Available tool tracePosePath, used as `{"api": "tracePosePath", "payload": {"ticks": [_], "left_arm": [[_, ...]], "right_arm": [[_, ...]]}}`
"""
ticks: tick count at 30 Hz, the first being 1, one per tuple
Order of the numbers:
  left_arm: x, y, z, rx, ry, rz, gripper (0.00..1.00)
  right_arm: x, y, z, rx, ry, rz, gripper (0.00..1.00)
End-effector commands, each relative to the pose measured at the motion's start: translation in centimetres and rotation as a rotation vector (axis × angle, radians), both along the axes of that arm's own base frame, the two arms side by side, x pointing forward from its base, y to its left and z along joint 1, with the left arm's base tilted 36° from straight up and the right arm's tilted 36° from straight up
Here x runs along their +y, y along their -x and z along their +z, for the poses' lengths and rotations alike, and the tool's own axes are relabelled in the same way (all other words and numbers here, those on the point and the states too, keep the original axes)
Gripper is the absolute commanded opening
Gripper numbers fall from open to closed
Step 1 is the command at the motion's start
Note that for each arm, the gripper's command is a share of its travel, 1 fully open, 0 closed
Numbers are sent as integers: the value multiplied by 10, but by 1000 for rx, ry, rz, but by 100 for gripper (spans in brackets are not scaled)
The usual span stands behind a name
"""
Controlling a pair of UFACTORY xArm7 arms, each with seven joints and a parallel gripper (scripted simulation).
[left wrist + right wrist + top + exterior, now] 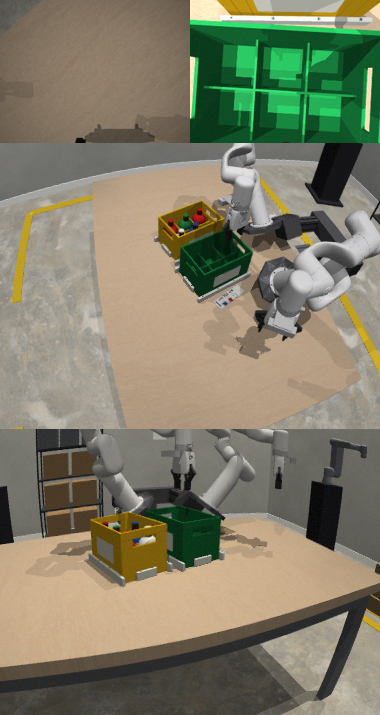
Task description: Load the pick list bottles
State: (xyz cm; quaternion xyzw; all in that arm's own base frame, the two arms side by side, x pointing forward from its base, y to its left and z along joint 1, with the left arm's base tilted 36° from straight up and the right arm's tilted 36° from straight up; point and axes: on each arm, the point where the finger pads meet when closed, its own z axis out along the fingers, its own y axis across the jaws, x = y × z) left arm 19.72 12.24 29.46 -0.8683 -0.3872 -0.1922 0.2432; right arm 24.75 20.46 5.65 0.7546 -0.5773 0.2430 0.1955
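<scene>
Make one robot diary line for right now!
right gripper: open above green crate | left gripper: open, holding nothing | green crate: no bottles | yellow crate: bottles inside

White rounded arm segments, smooth tubular links, black pincers (279, 332) (184, 485), dark angular mounts

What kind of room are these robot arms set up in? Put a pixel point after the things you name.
Probably a robotics lab or workshop: there's a bare concrete floor (55, 343) marked with yellow tape lines (22, 258), a metal shelf rack (39, 494) of brown boxes (56, 494), and a heavy table (165, 358) (215, 604) for the arms' work.
</scene>
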Motion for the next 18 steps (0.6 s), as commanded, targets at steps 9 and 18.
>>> {"api": "tracePosePath", "payload": {"ticks": [9, 18], "left_arm": [[0, 0, 1, -3, -1, -1, 100], [0, 0, 1, -3, -1, -1, 100]], "right_arm": [[-32, -4, 43, -7, -8, 5, 65], [-62, -8, 76, -8, -7, 5, 65]]}}
